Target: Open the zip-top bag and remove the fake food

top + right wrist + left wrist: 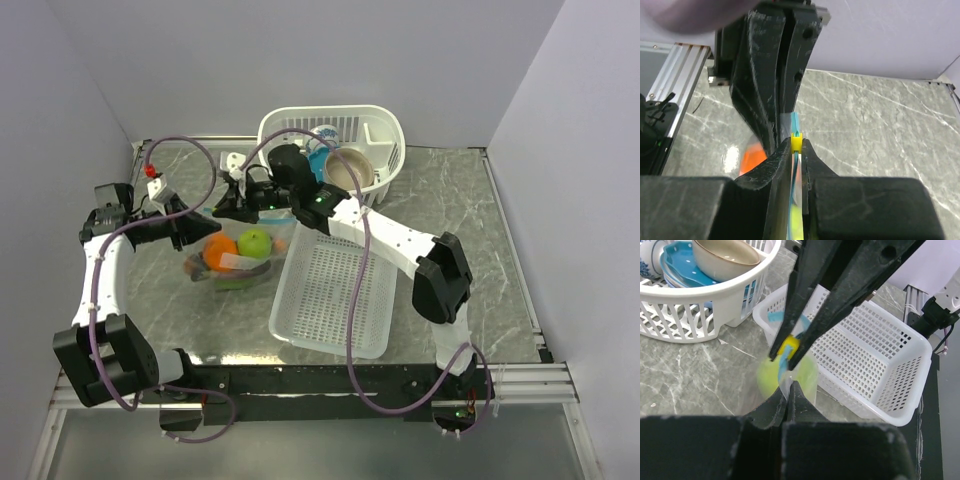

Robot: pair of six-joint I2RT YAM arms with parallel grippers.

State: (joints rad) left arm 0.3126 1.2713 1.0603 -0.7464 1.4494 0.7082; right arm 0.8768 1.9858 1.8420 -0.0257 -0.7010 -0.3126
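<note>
The zip-top bag (238, 268) is held up above the marble table, left of centre, clear with a teal zip strip (795, 122). Inside it are an orange ball (218, 250) and a green round fruit (256, 242); any other pieces are hard to make out. My left gripper (198, 232) is shut on the clear plastic at the bag's edge (785, 382). My right gripper (224, 208) is shut on the yellow zip slider (797, 141), just opposite the left fingers. In the left wrist view the right gripper (782, 354) pinches the slider (788, 346) above the blurred green fruit (807, 377).
A white flat mesh tray (335, 300) lies right of the bag, close to it. A white dish rack (385, 125) at the back holds a tan bowl (348, 168) and blue dishes (677, 265). The right arm reaches across over the tray.
</note>
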